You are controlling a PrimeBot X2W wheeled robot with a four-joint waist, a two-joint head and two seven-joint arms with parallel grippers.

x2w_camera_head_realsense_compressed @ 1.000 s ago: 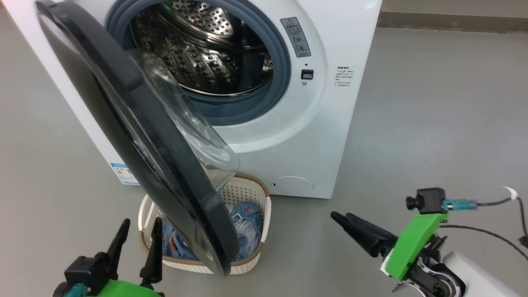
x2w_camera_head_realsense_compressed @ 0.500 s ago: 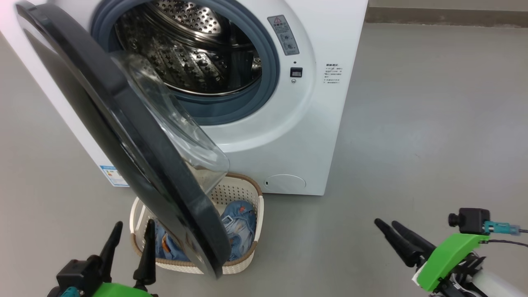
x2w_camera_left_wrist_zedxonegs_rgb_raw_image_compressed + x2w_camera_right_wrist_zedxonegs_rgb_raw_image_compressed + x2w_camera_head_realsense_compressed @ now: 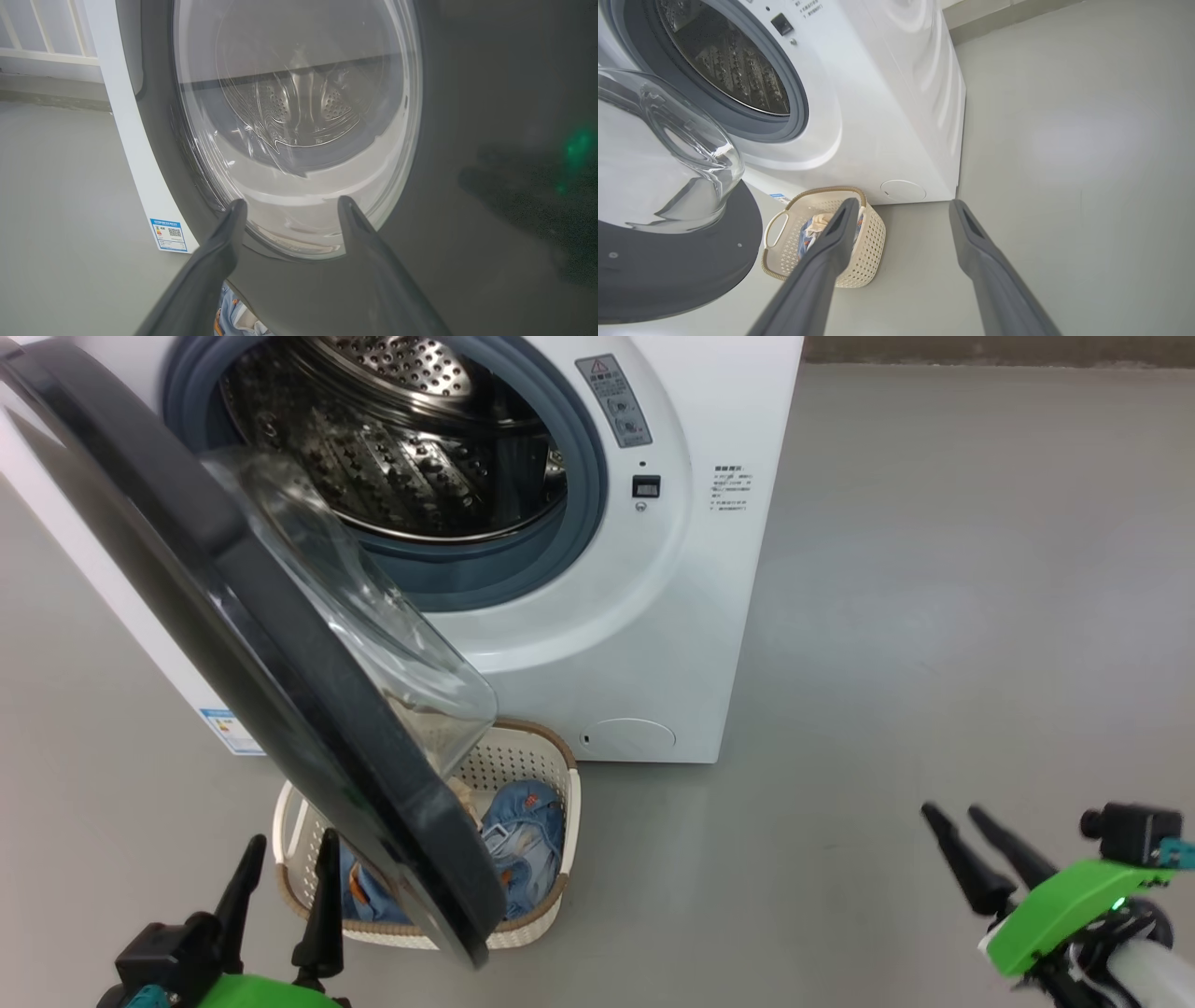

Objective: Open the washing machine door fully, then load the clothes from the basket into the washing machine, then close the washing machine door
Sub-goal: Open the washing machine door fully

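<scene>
Door [image 3: 280,644] stands half-open, outer face just ahead of my left gripper [image 3: 292,838], seemingly untouched; that and my right gripper [image 3: 950,810] are spread wide, empty. I'd hook the free edge to its right and draw leftward.

The white washing machine [image 3: 644,635] is standing with its steel drum exposed. Its glossy black washing machine door [image 3: 289,672] is hanging partly open over the cream basket [image 3: 518,761], which is holding the blue clothes [image 3: 527,826].
</scene>
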